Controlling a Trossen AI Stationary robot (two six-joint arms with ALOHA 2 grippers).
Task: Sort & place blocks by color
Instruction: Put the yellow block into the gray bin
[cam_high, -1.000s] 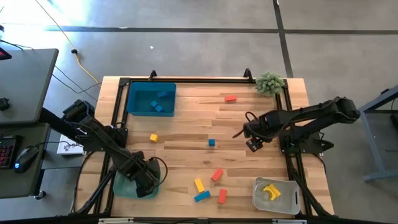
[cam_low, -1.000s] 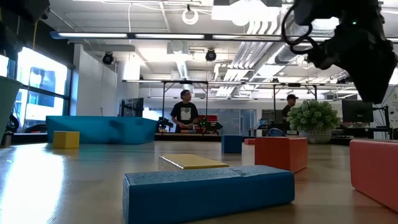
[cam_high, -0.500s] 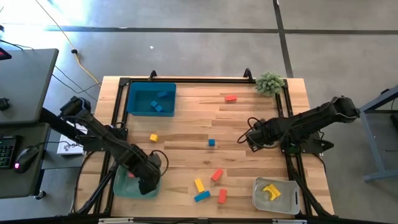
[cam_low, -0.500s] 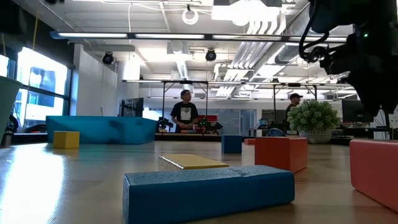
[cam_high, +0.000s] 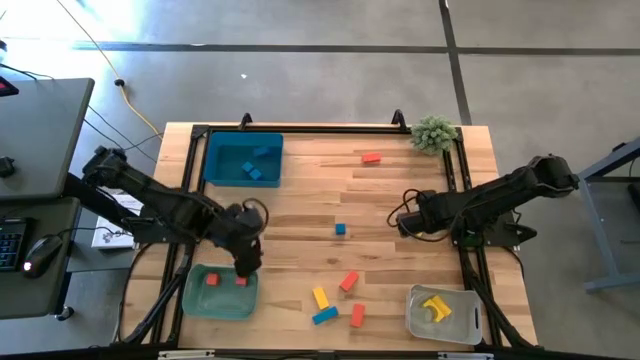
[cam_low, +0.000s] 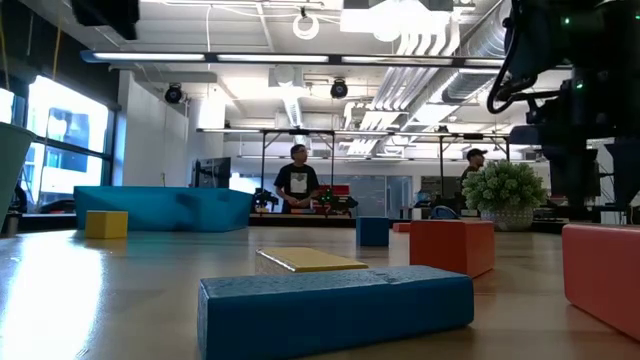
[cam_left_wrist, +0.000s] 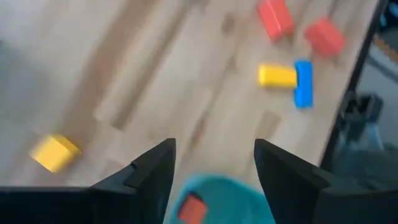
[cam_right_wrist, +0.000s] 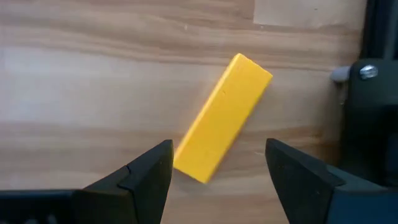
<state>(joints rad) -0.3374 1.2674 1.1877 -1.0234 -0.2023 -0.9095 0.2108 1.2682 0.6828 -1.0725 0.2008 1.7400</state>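
A: Left gripper (cam_high: 247, 262) hangs over the far rim of the green bin (cam_high: 196, 302) at the surface's near-left corner. Jaws apart, nothing between them; the wrist view shows bare wood and the bin's rim in the gap.

B: Contents of that bin?

A: Two red blocks (cam_high: 212, 280) from above. The wrist view catches only one, blurred and cut off at the picture's edge.

B: Right gripper (cam_high: 405, 224)?

A: Near the right edge, about midway along it. Jaws apart, empty, hanging above a yellow bar (cam_right_wrist: 222, 117) lying flat on the wood. From above that bar is hidden under the arm.

B: Remaining blocks?

A: Blue bin (cam_high: 212, 158) at the far-left corner holds blue pieces, count hard to make out. Clear bin (cam_high: 415, 316) at the near-right corner holds yellow pieces, shapes unclear. Loose on the surface (cam_high: 300, 180): a yellow cube (cam_high: 246, 221) left of centre, a small blue cube (cam_high: 340, 229) near the middle, a red block (cam_high: 371, 157) by the far edge, and a cluster by the near edge of two red blocks, a yellow bar and a blue bar (cam_high: 324, 316).

B: Low view?

A: The blue bar fills the foreground; a red block is cut off at the picture's edge. Two people stand in the room beyond.
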